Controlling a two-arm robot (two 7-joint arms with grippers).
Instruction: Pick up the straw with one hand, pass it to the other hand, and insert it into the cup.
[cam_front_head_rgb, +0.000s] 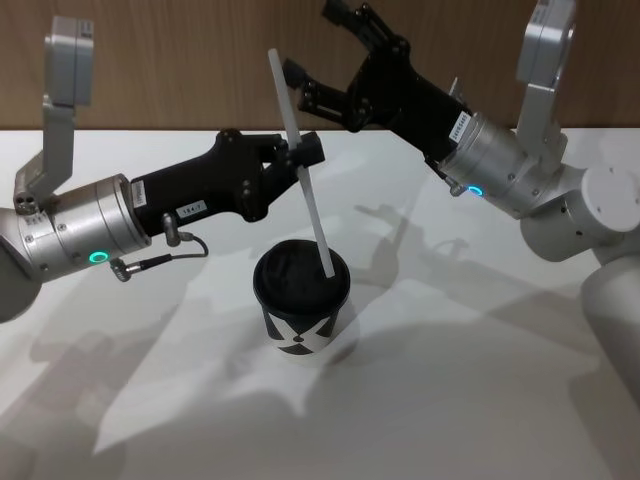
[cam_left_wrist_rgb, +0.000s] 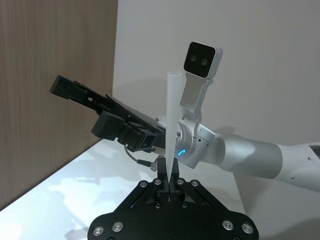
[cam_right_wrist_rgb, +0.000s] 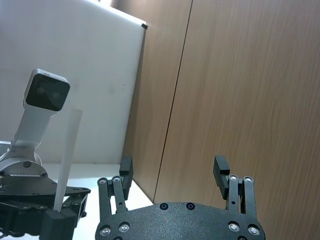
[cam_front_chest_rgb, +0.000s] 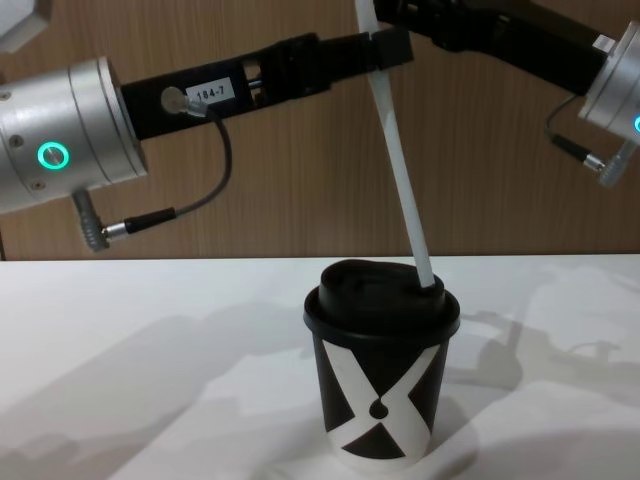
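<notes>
Chest view puts the black paper cup (cam_front_chest_rgb: 381, 385) nearest, standing upright on the white tabletop (cam_front_chest_rgb: 150, 400) with its domed lid on. The white straw (cam_front_chest_rgb: 398, 155) leans steeply, its lower tip at the lid's far-right edge, at or just inside an opening; I cannot tell how deep it sits. Higher up, the left gripper (cam_front_chest_rgb: 385, 50), the one with the "184-7" label, pinches the straw near its upper third, fingers pressed tight on it. Beyond and to the right, the right gripper (cam_front_head_rgb: 325, 55) hangs with its fingers spread, apart from the straw and holding nothing.

The risk, as I judge it, lies in the tilt. If the left gripper pushes down along a line that does not match the straw's lean, the thin paper tube could buckle or skid off the lid. A sideways drag could also tip the light cup, since nothing steadies it. Letting go too soon might leave the straw to topple out if the tip is barely seated.

The tabletop is plain white, matte, carrying soft shadows of both arms. Behind it runs a wood-panelled wall (cam_front_head_rgb: 180, 60), brown with vertical seams.
</notes>
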